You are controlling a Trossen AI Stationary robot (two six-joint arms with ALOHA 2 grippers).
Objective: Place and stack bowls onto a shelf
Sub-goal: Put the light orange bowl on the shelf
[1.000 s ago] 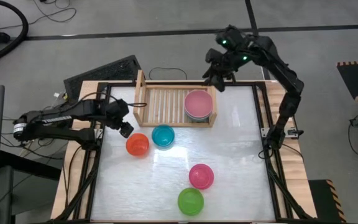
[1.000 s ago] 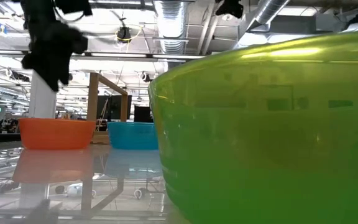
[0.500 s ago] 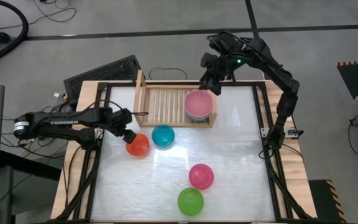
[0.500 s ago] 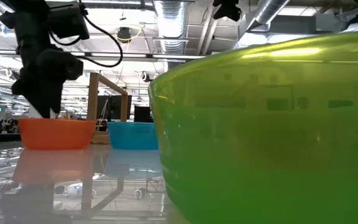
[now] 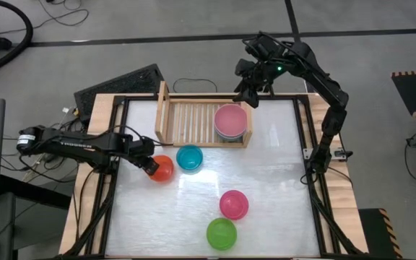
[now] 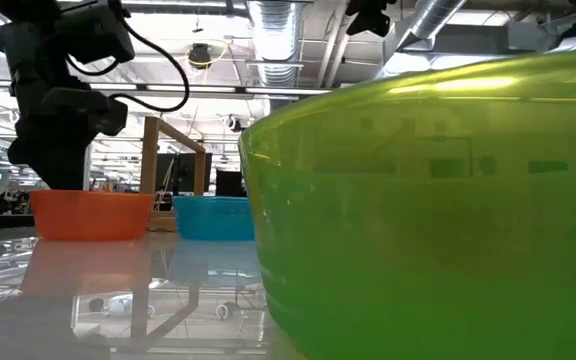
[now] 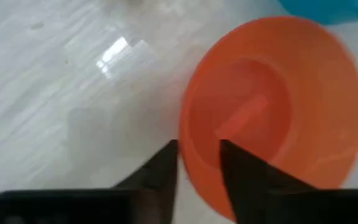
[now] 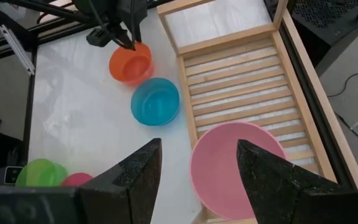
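Note:
My left gripper [image 5: 150, 165] [image 7: 199, 148] is low at the left rim of the red-orange bowl [image 5: 163, 168] [image 6: 90, 215], closing, with one finger outside the wall and one inside. The teal bowl [image 5: 190, 157] stands just to the right of it. The magenta bowl [image 5: 233, 204] and the lime green bowl [image 5: 221, 234] [image 6: 428, 200] stand nearer the near edge. A pink bowl [image 5: 230, 120] [image 8: 241, 162] tops a stack in the right end of the wooden shelf [image 5: 190, 121]. My right gripper [image 5: 246, 90] [image 8: 197, 186] hovers open above the shelf's far right corner. My left gripper comes slanting down from the table's left at the red-orange bowl's left rim [image 7: 185, 140], one finger [image 7: 166, 168] outside the wall and one [image 7: 244, 177] inside. A gap shows between the fingers, and I cannot tell whether either touches the wall. The bowl stands on the table.
The shelf's left and middle slats [image 8: 247, 81] are bare. The table's raised dark frame [image 5: 114, 180] runs beneath the left arm. The lime green bowl fills most of the low view.
My left gripper has moved toward the near edge and down, from above and left of the red-orange bowl onto its left rim, so that its fingers now straddle the wall. The bowls have stayed where they were.

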